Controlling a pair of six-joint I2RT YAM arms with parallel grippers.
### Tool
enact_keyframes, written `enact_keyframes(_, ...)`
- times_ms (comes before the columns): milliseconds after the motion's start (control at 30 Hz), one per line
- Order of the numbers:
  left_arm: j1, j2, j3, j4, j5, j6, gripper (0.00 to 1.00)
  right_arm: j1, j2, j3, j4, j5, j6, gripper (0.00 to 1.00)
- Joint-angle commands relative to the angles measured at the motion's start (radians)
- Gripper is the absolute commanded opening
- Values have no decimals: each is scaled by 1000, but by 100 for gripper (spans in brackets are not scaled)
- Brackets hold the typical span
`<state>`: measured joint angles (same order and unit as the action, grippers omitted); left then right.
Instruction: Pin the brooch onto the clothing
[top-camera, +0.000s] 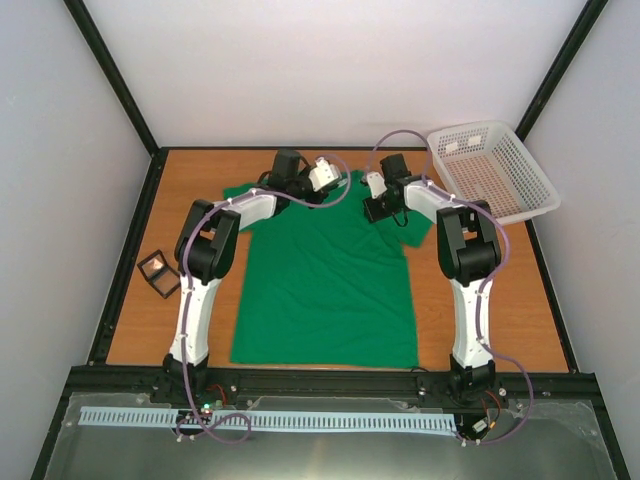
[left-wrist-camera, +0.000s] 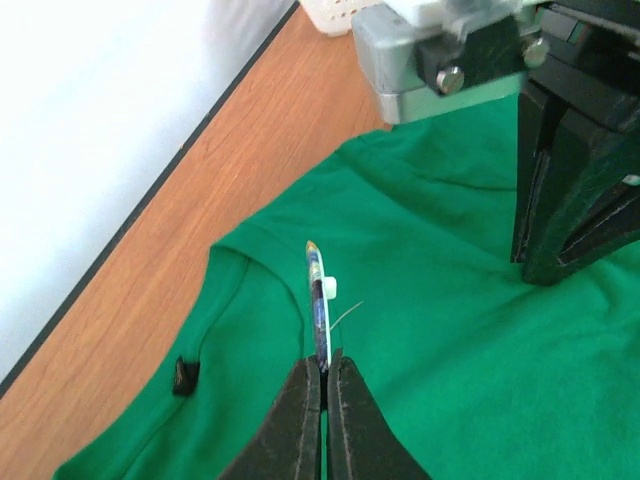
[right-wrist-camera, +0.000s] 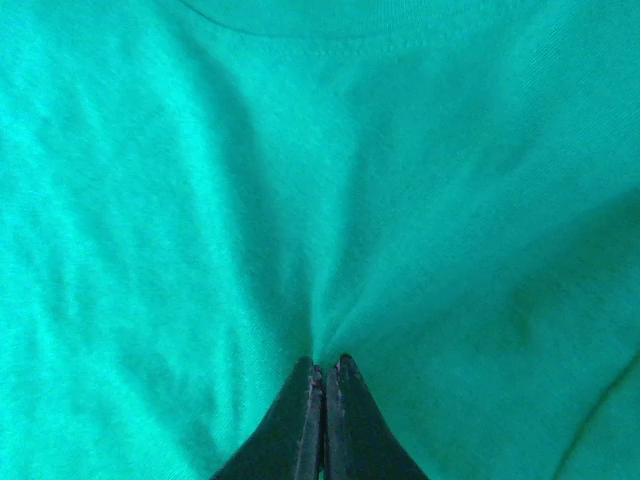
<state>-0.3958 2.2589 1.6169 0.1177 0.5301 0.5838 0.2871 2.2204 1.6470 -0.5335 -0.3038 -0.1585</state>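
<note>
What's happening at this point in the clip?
The left gripper is shut on the brooch, holding it edge-on over the green T-shirt near the collar. The right gripper is shut, pinching up a bit of the fabric. The brooch does not look pinned yet.

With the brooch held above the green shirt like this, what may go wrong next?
The left pincer grips the brooch only by its lower edge, so it may twist or slip when pushed. The right pincer pinches only a small fold of the T-shirt; the cloth may pull free.
</note>
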Motion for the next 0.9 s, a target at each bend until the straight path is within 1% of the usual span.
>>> enact_keyframes(0, 6, 48, 93, -41, 115, 65, 1, -20, -88, -40, 67, -86, 41, 3)
enact_keyframes(200, 6, 92, 151, -70, 169, 80, 1, -34, -105, -67, 113, -183, 53, 3)
enact_keyframes(333, 5, 136, 255, -180, 179, 132, 1, -41, -108, -72, 120, -226, 62, 3)
enact_keyframes(467, 6, 159, 301, -223, 199, 180, 1, -41, -125, -99, 162, -261, 64, 3)
enact_keyframes(600, 6, 209, 408, -333, 219, 206, 1, -54, -125, -97, 175, -288, 74, 3)
enact_keyframes(767, 6, 220, 448, -397, 251, 229, 1, -79, -138, -109, 206, -321, 95, 3)
enact_keyframes(867, 6, 213, 449, -420, 245, 234, 1, -81, -151, -129, 241, -331, 101, 3)
